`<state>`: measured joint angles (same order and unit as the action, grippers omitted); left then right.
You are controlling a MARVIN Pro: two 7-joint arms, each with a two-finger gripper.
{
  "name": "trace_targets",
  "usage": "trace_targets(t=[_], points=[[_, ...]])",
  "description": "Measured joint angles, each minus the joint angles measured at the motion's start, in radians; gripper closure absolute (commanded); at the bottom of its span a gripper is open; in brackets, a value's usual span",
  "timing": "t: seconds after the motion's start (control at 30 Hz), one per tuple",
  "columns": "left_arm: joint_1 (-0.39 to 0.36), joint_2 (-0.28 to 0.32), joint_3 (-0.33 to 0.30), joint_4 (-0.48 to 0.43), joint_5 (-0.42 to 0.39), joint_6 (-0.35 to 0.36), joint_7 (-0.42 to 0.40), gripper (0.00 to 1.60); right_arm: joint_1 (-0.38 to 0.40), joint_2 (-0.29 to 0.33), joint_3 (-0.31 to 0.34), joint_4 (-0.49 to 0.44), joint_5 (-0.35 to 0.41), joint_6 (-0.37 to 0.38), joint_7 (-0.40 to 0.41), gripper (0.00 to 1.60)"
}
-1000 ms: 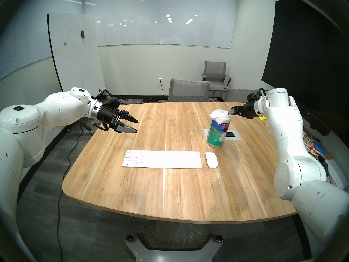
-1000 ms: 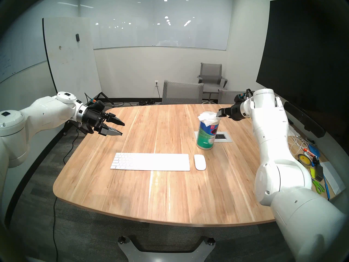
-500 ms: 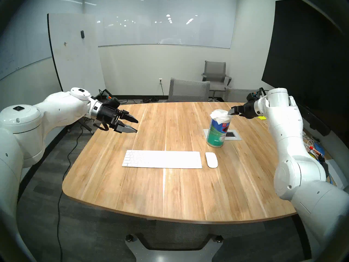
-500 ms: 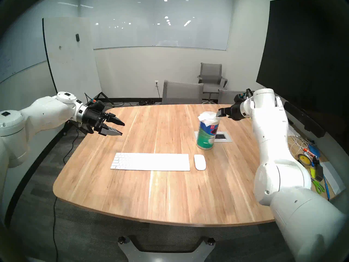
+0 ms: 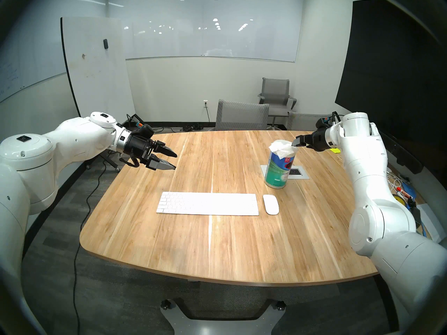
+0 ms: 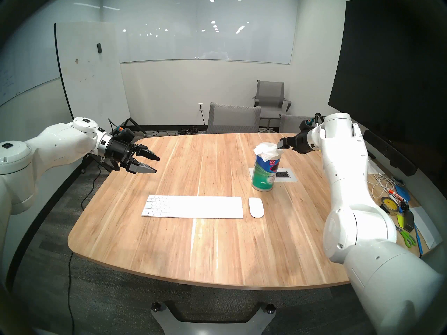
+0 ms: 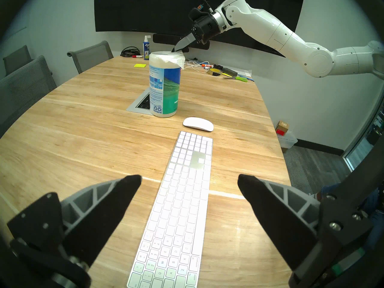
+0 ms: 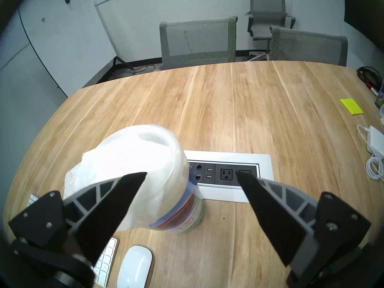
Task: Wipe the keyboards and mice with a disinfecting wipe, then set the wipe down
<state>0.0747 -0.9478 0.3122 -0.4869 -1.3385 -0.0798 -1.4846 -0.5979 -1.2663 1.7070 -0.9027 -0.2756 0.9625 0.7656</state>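
Observation:
A slim white keyboard (image 5: 208,204) (image 6: 192,207) (image 7: 180,208) lies near the table's middle, with the white oval mouse (image 5: 271,204) (image 6: 256,207) (image 7: 198,124) (image 8: 135,266) just right of it. Behind the mouse stands a green-blue canister (image 5: 278,172) (image 7: 164,90), and a white wipe (image 5: 281,150) (image 6: 266,151) (image 8: 99,173) is draped over its top. My right gripper (image 5: 298,143) (image 8: 191,174) hovers open at the canister's top right edge, one finger over the wipe, nothing between the jaws. My left gripper (image 5: 175,162) (image 7: 189,178) hangs open and empty over the table's left edge.
A recessed outlet panel (image 5: 301,175) (image 8: 228,175) sits in the table behind the canister. Grey chairs (image 5: 242,115) stand at the far edge. Cables, tape, scissors and markers (image 6: 396,206) clutter the right end, along with a yellow sticky note (image 8: 351,106).
The right arm's elbow has shifted slightly, and its gripper stays at the canister top. The left arm has not moved.

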Motion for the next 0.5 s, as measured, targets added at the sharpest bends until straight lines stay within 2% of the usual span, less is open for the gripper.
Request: trace_targets(t=[0.5], points=[[0.0, 0.0, 0.0, 0.0, 0.0, 0.0, 0.0, 0.0, -0.001, -0.01, 0.014, 0.002, -0.016, 0.0, -0.007, 0.0]])
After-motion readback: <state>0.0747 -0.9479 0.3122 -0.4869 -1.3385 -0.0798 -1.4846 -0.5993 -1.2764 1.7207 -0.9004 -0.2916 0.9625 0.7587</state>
